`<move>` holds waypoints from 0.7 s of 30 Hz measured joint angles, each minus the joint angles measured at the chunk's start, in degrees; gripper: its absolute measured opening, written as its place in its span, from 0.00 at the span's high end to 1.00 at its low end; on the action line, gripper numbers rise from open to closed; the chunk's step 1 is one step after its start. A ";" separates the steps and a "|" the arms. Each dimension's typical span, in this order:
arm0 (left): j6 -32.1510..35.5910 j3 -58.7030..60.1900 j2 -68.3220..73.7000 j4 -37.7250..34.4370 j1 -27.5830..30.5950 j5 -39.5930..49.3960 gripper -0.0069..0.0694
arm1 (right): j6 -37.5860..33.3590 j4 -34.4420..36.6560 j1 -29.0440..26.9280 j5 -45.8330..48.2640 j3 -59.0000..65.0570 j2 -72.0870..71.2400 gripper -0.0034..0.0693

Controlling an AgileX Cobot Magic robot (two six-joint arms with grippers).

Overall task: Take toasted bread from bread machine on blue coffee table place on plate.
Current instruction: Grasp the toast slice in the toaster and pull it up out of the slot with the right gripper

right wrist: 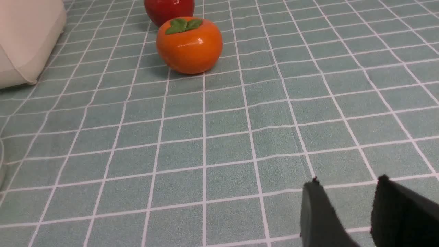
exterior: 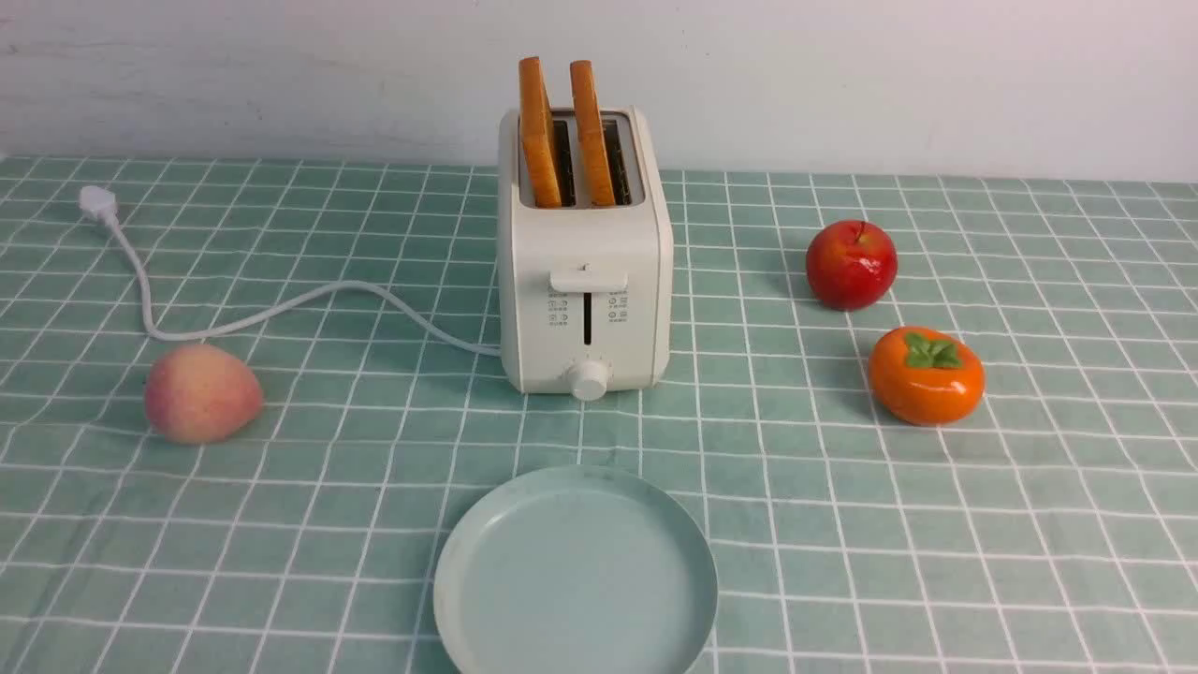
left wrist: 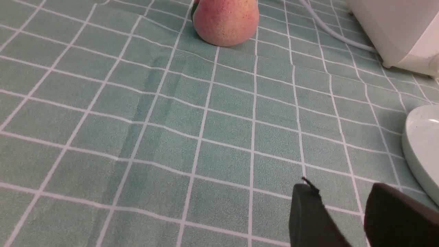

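Note:
Two slices of toasted bread [exterior: 539, 131] [exterior: 591, 131] stand upright in the slots of the cream-white bread machine [exterior: 585, 281] at the middle back of the blue coffee table [exterior: 936, 524]. The pale blue-green plate [exterior: 576, 576] lies empty in front of it. No arm shows in the front view. My left gripper [left wrist: 343, 187] is open and empty low over the cloth, with the plate's rim [left wrist: 420, 151] and the toaster's corner [left wrist: 401, 31] beside it. My right gripper [right wrist: 348, 183] is open and empty over the cloth, the toaster's corner [right wrist: 27, 37] off to one side.
A pink peach [exterior: 201, 393] lies left of the toaster, also in the left wrist view [left wrist: 224, 20]. A red apple [exterior: 850, 264] and an orange persimmon [exterior: 925, 374] lie to the right, both in the right wrist view [right wrist: 169, 10] [right wrist: 188, 44]. The white cord [exterior: 234, 318] runs left from the toaster.

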 joint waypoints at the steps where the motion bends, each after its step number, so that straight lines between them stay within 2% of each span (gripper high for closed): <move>1: 0.00 0.00 0.00 0.00 0.00 0.00 0.60 | 0.00 0.00 0.00 0.00 0.00 0.00 0.62; 21: 0.00 0.00 0.00 0.55 0.00 -1.55 0.60 | 0.00 0.00 0.00 0.00 0.00 0.00 0.62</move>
